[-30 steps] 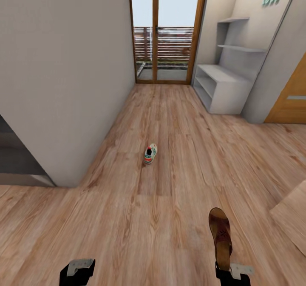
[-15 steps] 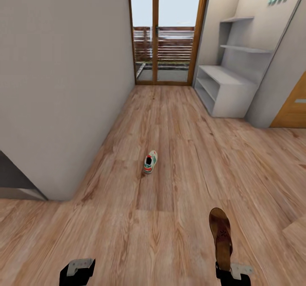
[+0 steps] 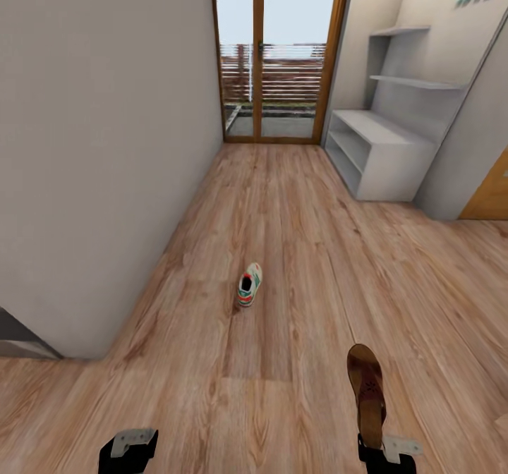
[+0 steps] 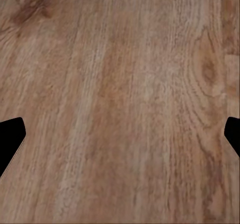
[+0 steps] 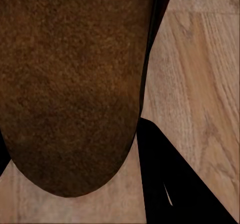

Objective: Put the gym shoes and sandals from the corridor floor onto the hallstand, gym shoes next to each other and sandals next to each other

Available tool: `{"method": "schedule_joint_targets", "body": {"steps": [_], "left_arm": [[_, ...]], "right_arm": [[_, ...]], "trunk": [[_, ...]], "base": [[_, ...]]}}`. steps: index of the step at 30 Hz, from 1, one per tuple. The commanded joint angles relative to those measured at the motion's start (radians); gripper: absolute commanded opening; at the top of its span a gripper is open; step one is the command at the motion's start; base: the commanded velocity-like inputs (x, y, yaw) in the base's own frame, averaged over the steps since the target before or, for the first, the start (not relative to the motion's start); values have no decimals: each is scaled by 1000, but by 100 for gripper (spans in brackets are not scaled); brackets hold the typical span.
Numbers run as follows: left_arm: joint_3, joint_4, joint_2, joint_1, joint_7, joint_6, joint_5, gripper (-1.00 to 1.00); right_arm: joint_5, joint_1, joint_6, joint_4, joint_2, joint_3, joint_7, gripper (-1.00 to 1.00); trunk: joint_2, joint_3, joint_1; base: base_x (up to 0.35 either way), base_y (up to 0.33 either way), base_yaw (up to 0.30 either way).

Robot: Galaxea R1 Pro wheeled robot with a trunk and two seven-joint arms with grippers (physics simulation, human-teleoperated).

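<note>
Brown leather is what your right gripper (image 3: 381, 453) carries: one sandal (image 3: 366, 392) juts forward from it at the lower right of the head frame, gripped by the heel end, with most of its length hanging unsupported ahead of the jaws. That is your main risk. Held by one end like this, the sandal could pivot or slide out if you swing the arm or turn the base sharply, and it would land back on the corridor floor (image 3: 296, 234).

A second risk sits in your path. One gym shoe (image 3: 248, 284) lies alone on the planks at mid-frame, between you and the hallstand (image 3: 381, 151) at the upper right. Driving straight on could clip it with the base and push it out of easy reach. The grey wall (image 3: 106, 149) at the left ends in a corner near your left arm, so a wide turn could graze it.

Your left gripper (image 3: 128, 451) at the lower left is released and carries nothing.

The head view gives you the layout: shoe, rack, glass door (image 3: 275, 51) at the far end. It cannot show how firm the hold is. The right wrist view shows the sandal's suede-like surface (image 5: 70, 84) up close with a dark finger (image 5: 170, 184) beside it. The left wrist view shows both dark fingertips (image 4: 10, 139) spread far apart over bare wood.
</note>
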Motion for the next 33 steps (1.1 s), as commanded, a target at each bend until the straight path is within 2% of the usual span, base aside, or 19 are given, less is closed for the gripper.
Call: {"method": "schedule_joint_targets", "body": {"steps": [1,12,27,33], "left_arm": [[6,1,-1,-1,-8,-2,5,100],[6,1,0,-1,-8,-2,5,100],[6,1,0,-1,-8,-2,4,100],[6,1,-2,-1,-8,-2,3,100]], "right_arm": [[-11,-1,-4,0,0,1,2,-100],[-11,-1,-4,0,0,1,2,-100],[-11,-1,-4,0,0,1,2,-100],[-11,-1,-3,-3,1,1,2,-100]], "trunk": [[0,-1,0],[0,1,0],[0,21,0],[0,23,0]], "base": [[336,0,0],[336,0,0],[329,77,0],[309,-53,0]]}}
